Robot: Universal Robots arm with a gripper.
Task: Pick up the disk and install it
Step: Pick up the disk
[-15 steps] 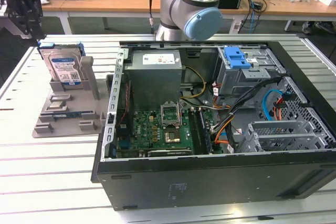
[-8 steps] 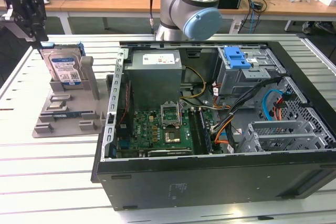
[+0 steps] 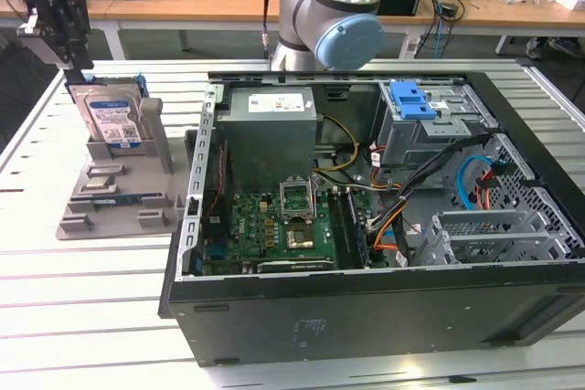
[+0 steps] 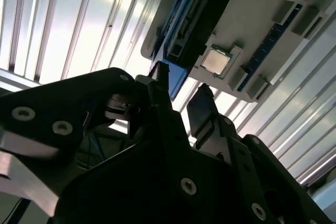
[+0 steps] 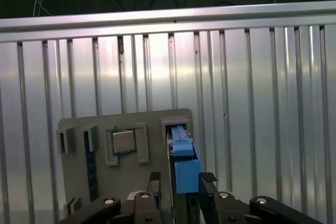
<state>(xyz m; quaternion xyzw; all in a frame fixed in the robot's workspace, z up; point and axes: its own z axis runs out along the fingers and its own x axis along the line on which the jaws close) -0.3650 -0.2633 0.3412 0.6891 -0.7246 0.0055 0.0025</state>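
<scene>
The disk (image 3: 109, 116) stands upright on its edge in a slot of the grey holder (image 3: 157, 139) at the exterior view's left, silver with a white-and-blue label and a blue carrier. My gripper (image 3: 79, 68) hangs just above the disk's top edge. It is open. In the first wrist view the disk's blue carrier edge (image 5: 185, 163) lies between my gripper's (image 5: 181, 179) two black fingers, with a gap only on the left. The second wrist view shows the disk's edge (image 4: 197, 14) just beyond the fingertips (image 4: 159, 74).
The open computer case (image 3: 512, 317) fills the middle and the exterior view's right, with a grey drive bay (image 3: 430, 130) under a blue latch bracket (image 3: 411, 98). The arm's base (image 3: 329, 6) stands behind it. A processor chip (image 5: 125, 141) sits in the holder beside the disk.
</scene>
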